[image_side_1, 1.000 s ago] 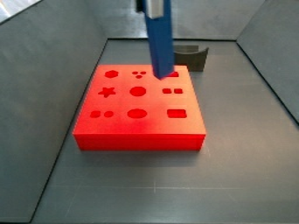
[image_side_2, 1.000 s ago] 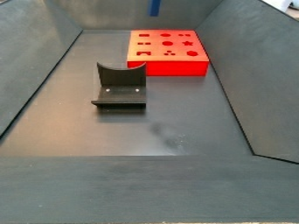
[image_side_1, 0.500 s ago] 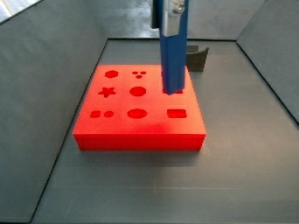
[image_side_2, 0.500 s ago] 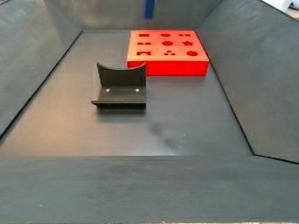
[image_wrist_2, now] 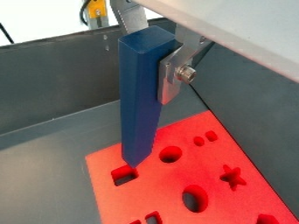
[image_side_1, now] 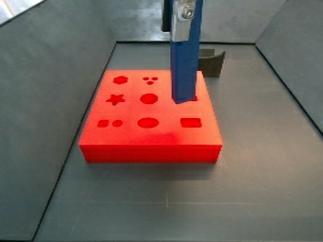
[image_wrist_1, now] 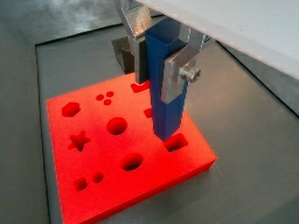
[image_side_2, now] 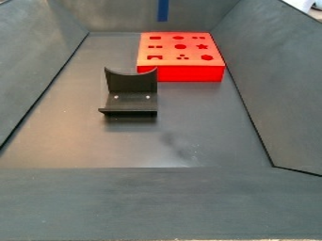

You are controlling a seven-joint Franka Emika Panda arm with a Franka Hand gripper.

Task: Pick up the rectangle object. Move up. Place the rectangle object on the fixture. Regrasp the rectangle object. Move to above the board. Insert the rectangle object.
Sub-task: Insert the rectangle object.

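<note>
Gripper (image_wrist_1: pixel 156 54) clamps the bar (image_wrist_1: pixel 165 83) upright above the board (image_side_1: pixel 127 132), bar's lower end clear of the holes. Gripper mostly cropped in both side views. Fixture (image_side_2: pixel 128 94) stands apart.

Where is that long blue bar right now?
The rectangle object hangs upright in the gripper, clamped between its fingers, just above the board; in a wrist view its lower end hovers near a rectangular hole.

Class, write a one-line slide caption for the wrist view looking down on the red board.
The hand holds the blue rectangle object upright above the red board, its lower end near a rectangular cut-out.
</note>
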